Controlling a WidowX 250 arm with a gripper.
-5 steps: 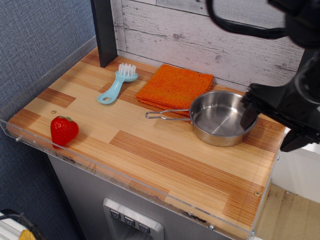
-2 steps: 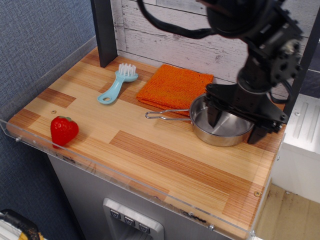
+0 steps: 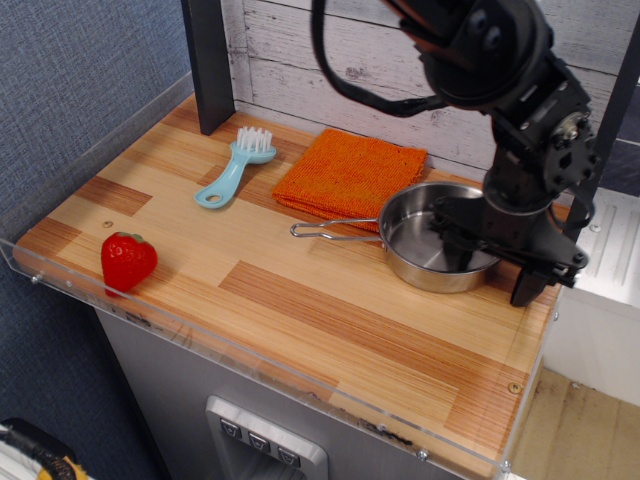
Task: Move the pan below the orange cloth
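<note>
My gripper point(image 3: 487, 262) hangs spread over the right rim of the pan point(image 3: 432, 250), one finger inside the bowl, the other outside it. Beyond the pan's left side lies the orange cloth point(image 3: 349, 172) on the counter point(image 3: 330, 320).

Bright, even light falls on the worktop point(image 3: 300, 300), leaving only soft, short shadows. Mild glare sits inside the pan point(image 3: 435, 250) and along the clear front edge. Focus is sharp throughout.
</note>
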